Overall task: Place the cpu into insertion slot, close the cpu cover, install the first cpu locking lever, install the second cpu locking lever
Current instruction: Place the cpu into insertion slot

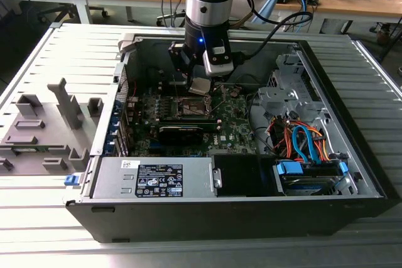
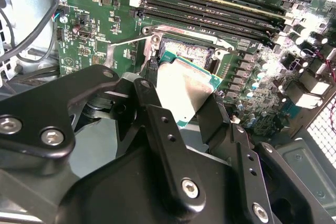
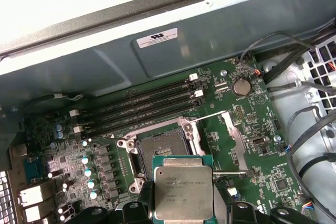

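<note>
Slatted metal table (image 1: 44, 224), open PC case (image 1: 207, 221); tool (image 2: 185, 109) clenched on silvery square cpu (image 3: 182, 192) near insertion slot (image 3: 160, 148).

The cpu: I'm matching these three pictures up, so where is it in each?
Exterior view: the cpu hangs tilted just above the insertion slot.
Second wrist view: the cpu overlaps the slot's edge.
First wrist view: the cpu sits face-on beside the slot.
Shared landmark: the insertion slot.
</note>
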